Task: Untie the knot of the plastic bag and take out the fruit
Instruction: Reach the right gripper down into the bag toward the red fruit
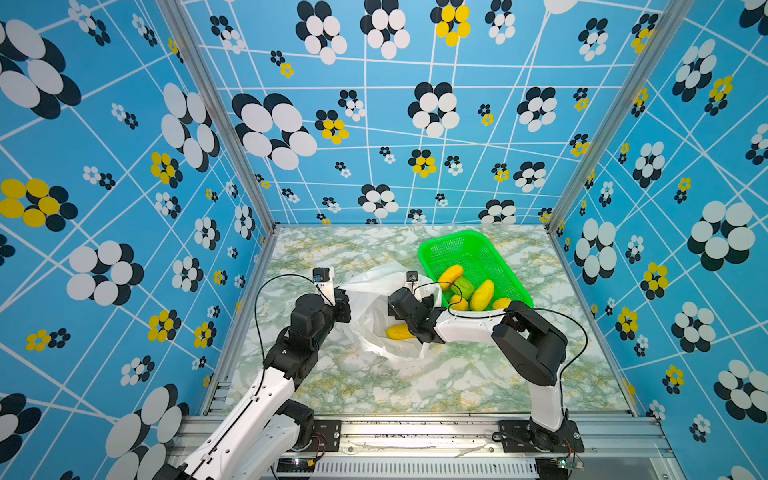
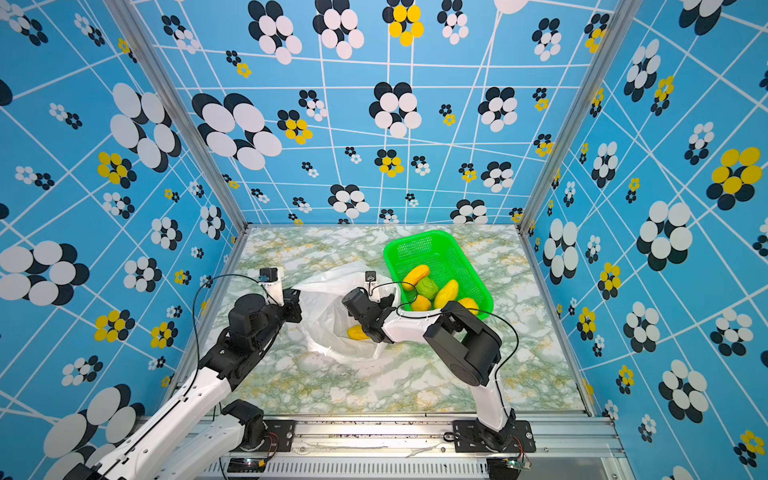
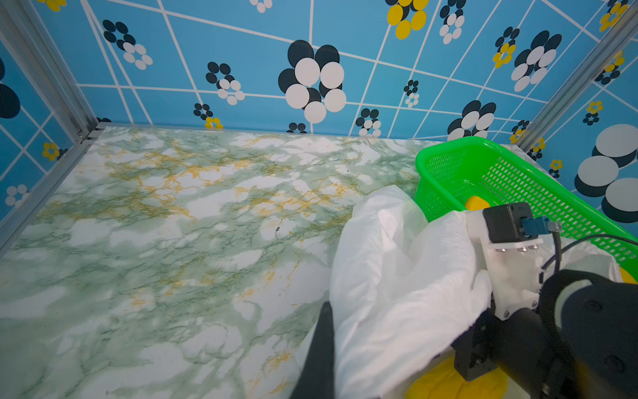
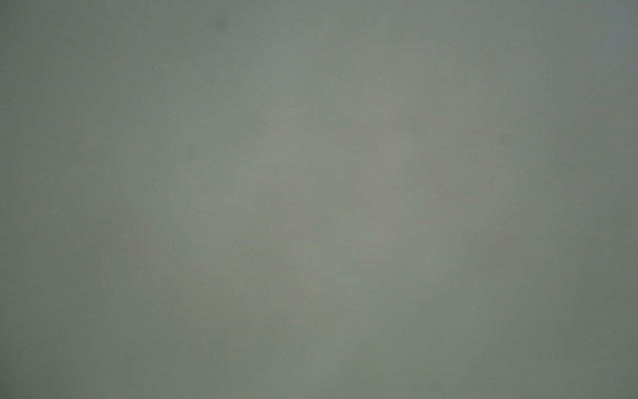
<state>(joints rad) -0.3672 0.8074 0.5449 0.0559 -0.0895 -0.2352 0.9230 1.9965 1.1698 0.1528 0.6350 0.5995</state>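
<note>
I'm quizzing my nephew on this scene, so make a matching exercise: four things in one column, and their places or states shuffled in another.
1 green fruit
2 left gripper
3 right gripper
4 basket

A shut on the rim of the plastic bag
B on the table beside the bag
C in the basket
D down inside the open bag

Pairs: 1-C, 2-A, 3-D, 4-B

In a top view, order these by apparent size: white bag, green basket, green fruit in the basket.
Largest, not ranked against each other: white bag and green basket. They look alike in size, and the bag is partly hidden.
Smallest: green fruit, clearly.
</note>
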